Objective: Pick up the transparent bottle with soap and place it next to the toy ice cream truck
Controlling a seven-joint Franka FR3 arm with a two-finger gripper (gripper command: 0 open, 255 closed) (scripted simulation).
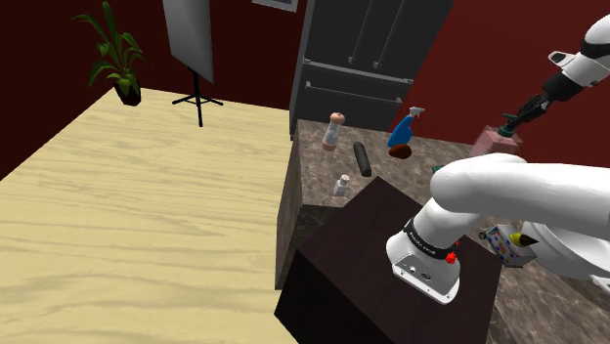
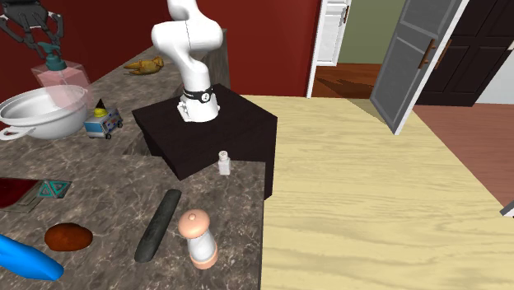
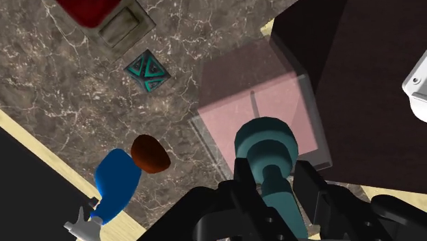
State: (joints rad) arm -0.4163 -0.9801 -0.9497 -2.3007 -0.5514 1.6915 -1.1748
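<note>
Jaws: clenched on the pump neck of the transparent pink square bottle with a teal pump top (image 3: 256, 116); my black fingers (image 3: 241, 179) press it from both sides.
Bottle's place: upright under me, over the back part of the dark marbled stone tabletop (image 2: 107, 173), near the red wall and well away from the floor-side edge. In the second exterior view its base shows in front of the pot, and it hangs free above the stone.
Truck: the small white-and-blue toy ice cream truck with a yellow piece on its roof (image 2: 103, 123) stands on the tabletop between the pot and my stand, near the bottle.
Pot: the wide white round pot (image 2: 37, 123) sits just beside the truck, behind the bottle in the second exterior view.
Stand: the dark brown box (image 2: 206, 132) sits at the tabletop's floor-side edge, with only a narrow strip of stone between it and the truck.
Floor-side edge: a small white shaker (image 2: 223, 163) stands near it, just beside the stand's corner; a pale pepper mill with a pink-brown cap (image 2: 198, 239) stands farther along it.
Open room: bare stone spreads from the truck toward a dark, long cylinder lying flat (image 2: 158, 224).
Farther end: a teal triangle-patterned piece (image 3: 149, 72), a brown rounded lump (image 3: 150, 153) and a blue spray bottle (image 3: 116, 181) lie there, well apart from the truck.
</note>
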